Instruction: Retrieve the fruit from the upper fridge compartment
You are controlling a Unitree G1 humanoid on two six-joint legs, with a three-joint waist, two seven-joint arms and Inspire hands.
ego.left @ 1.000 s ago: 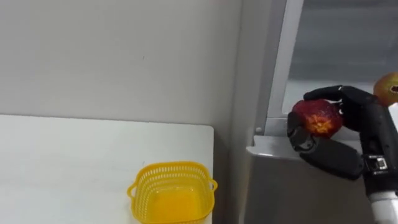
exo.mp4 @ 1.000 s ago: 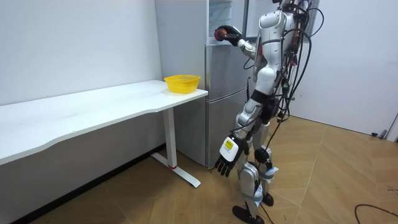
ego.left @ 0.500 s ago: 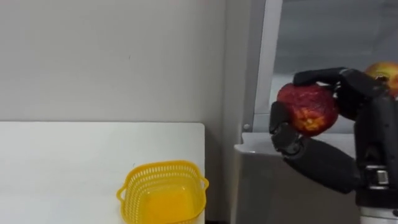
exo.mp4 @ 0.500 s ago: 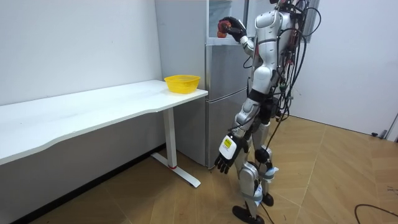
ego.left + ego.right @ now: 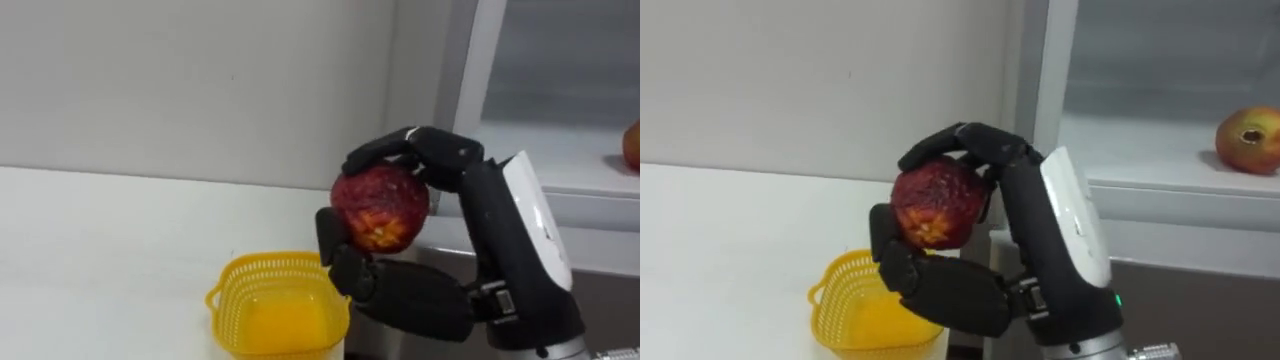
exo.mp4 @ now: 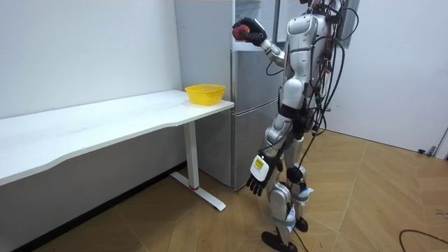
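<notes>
**Red apple clasped in the right hand**

The right hand [image 5: 485,220] is nearest, its fingers curled over the top of the red apple [image 5: 380,207] and its thumb under it, holding it up in the air. At 7 o'clock from the apple, a yellow basket [image 5: 268,266] stands on the white table [image 5: 100,250]. Farther off, at 2 o'clock, a second apple [image 5: 1248,140] rests on the fridge shelf [image 5: 1160,165]. In the room view the robot stands before the fridge [image 6: 245,105], its left hand [image 6: 256,180] hanging loose by its thigh.
</notes>
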